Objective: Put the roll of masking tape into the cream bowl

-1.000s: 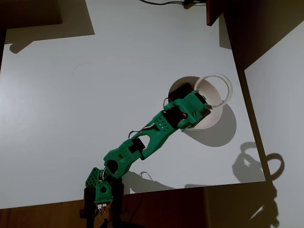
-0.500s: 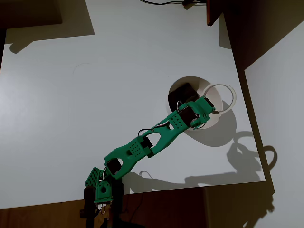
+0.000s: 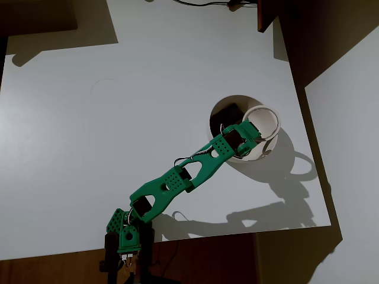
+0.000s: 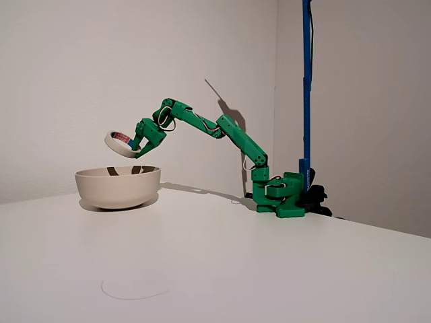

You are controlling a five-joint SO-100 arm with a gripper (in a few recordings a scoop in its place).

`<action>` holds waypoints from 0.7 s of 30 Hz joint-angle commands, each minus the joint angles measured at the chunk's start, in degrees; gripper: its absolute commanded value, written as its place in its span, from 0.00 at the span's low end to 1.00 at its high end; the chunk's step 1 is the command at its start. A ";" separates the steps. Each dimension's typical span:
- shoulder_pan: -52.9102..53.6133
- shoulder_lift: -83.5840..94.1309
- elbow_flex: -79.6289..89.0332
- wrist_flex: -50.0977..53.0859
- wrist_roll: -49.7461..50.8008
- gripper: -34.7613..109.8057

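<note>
The green arm reaches out from its base at full stretch, upper links rising, then sloping down toward the wrist in the fixed view. Its pincer [image 4: 135, 149] is clamped on the roll of masking tape [image 4: 120, 143], held tilted in the air.

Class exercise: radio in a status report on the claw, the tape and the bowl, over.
Claw shut on the tape roll. Roll tilted, in the air above the cream bowl, not touching. Dark block already in bowl.
</note>
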 commanded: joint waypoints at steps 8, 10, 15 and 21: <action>0.09 7.29 -3.34 -0.53 3.60 0.31; -0.18 7.56 -3.34 0.00 3.34 0.31; -0.26 7.91 -3.34 0.53 3.60 0.30; -1.41 9.84 -3.34 2.46 3.52 0.18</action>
